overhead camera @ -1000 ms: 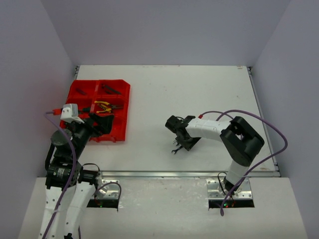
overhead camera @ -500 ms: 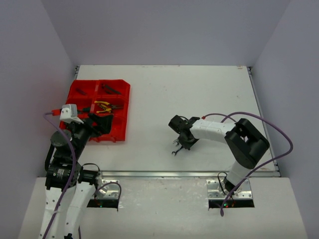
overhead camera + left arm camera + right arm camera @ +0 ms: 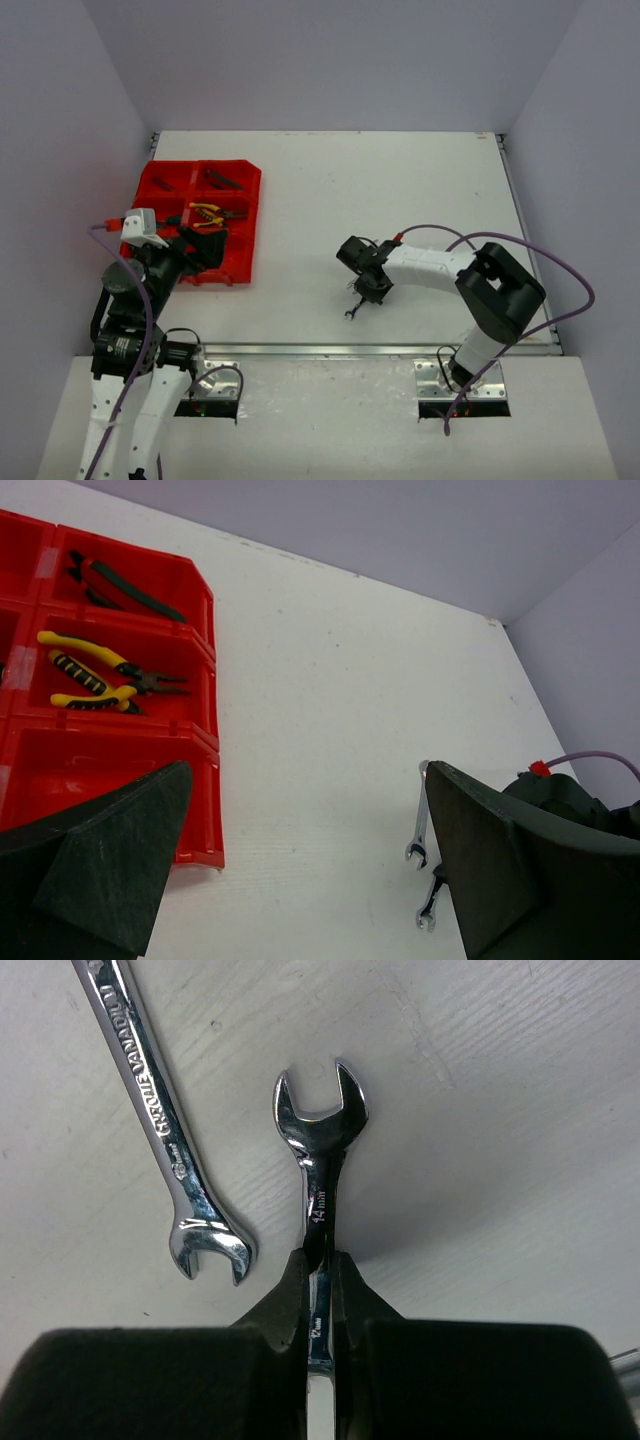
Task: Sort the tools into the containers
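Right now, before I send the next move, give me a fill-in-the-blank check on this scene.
The ____ tool is shut on a silver wrench.
The left tool is ____, holding nothing.
The yellow-handled pliers lie inside the ____ tray.
Missing words: right; open; red.

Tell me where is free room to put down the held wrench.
Free: the red tray's near compartment, next to the yellow pliers, and the table between tray and right gripper. Crowded: a second wrench lies close beside the held wrench.
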Available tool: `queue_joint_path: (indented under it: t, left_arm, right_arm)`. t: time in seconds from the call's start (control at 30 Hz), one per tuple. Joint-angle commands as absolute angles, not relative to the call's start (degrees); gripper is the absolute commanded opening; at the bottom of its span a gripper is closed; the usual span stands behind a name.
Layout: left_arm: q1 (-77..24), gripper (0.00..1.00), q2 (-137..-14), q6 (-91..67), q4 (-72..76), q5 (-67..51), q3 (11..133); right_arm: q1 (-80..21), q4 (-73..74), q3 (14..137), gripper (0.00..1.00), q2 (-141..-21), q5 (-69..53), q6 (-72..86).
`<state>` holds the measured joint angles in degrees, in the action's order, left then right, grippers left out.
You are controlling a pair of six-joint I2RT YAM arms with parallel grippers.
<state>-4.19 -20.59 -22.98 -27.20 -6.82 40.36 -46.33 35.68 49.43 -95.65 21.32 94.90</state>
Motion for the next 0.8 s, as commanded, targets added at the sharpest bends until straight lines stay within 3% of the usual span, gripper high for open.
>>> queue_joint_path:
  t: [0.0, 0.43, 0.67, 0.77]
  left_arm:
    - [-4.66, 1.00, -21.18, -23.03, -24.79, -7.73, 40.43]
    - [-4.92, 1.00, -24.02, -22.77, -23.81, -12.71, 40.35]
    - [-5.02, 1.00, -28.35, -31.46, -15.86, -31.80, 35.11]
    - [-5.50, 1.00, -29.36, -42.84, -0.88, -40.73, 26.24]
  right_arm:
    - [-47.89, 39.02, 52.90, 0.00, -94.84, 26.78, 88.45]
    - [-52.13, 33.54, 52.03, 0.00, -88.75, 30.68, 80.33]
    - [-55.99, 19.53, 51.03, 0.00, -83.24, 31.95, 61.68]
    - [-57.32, 8.55, 47.28, 0.00, -78.17, 24.52, 47.85]
